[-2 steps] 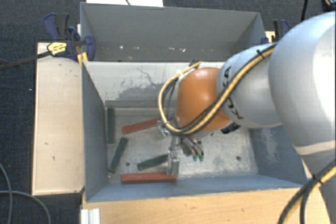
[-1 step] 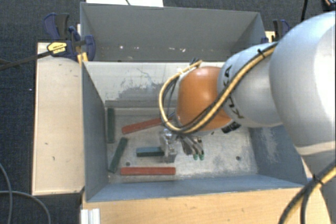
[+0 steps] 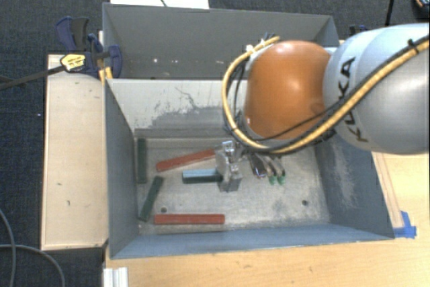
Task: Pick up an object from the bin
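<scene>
My gripper [image 3: 230, 170] reaches down to the bin floor near the middle, under the arm's orange cover. Its metal tip is at the right end of a short blue-grey block [image 3: 199, 176] that lies flat on the floor. I cannot tell whether it touches the block. Just above the block lies a long red-brown stick [image 3: 185, 160], slanting up to the right, with its right end close to the gripper.
A second red-brown stick [image 3: 189, 218] lies along the bin's near wall. Two dark green sticks lie at the left: one upright along the left wall [image 3: 141, 159], one slanted [image 3: 150, 197]. The arm and its orange cover hang over the bin's right half.
</scene>
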Controlling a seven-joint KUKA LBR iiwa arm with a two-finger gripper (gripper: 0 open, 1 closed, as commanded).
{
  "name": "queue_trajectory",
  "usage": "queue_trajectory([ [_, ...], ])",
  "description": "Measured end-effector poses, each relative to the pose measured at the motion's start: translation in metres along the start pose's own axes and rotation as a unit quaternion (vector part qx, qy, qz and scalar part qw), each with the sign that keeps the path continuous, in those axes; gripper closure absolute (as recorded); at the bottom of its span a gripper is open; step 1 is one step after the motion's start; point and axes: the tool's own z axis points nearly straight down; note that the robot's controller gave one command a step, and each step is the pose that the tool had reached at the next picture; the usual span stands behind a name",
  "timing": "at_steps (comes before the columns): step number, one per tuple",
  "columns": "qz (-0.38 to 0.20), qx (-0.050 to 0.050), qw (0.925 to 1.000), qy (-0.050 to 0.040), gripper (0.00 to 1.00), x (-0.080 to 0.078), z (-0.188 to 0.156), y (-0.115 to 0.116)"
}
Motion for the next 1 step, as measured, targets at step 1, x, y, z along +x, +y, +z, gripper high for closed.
queue_trajectory([
  [1, -0.001, -0.001, 1.0000, -0.0014, 1.00, -0.0213, -0.0710, 0.0388],
])
